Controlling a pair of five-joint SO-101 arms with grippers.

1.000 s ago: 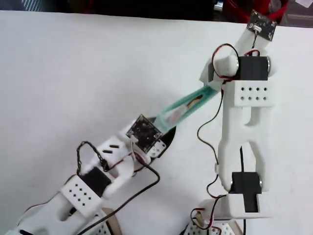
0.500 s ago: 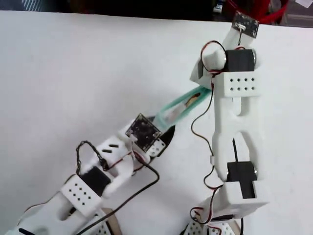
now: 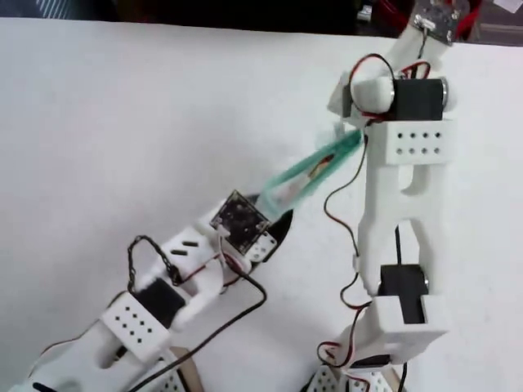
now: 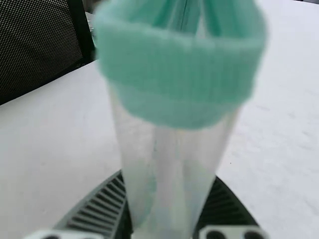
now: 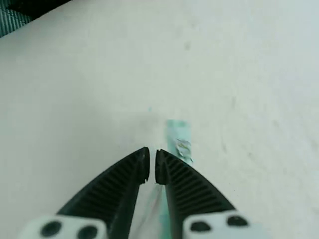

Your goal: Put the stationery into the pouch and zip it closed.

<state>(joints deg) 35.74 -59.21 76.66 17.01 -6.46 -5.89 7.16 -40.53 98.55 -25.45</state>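
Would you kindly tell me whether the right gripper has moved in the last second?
Yes. The right gripper has shifted toward the table's far edge, and the end of the pouch that it holds went along.

Counted: one clear plastic pouch with green fabric edging; one reddish item seen inside it; two white plastic arms, left arm and right arm; one white counter.

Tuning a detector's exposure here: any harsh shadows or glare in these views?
High view: the table is evenly lit, shadows on it faint, no glare. Left wrist view: light passes through the clear pouch. Right wrist view: the table around the right gripper is bright and even.
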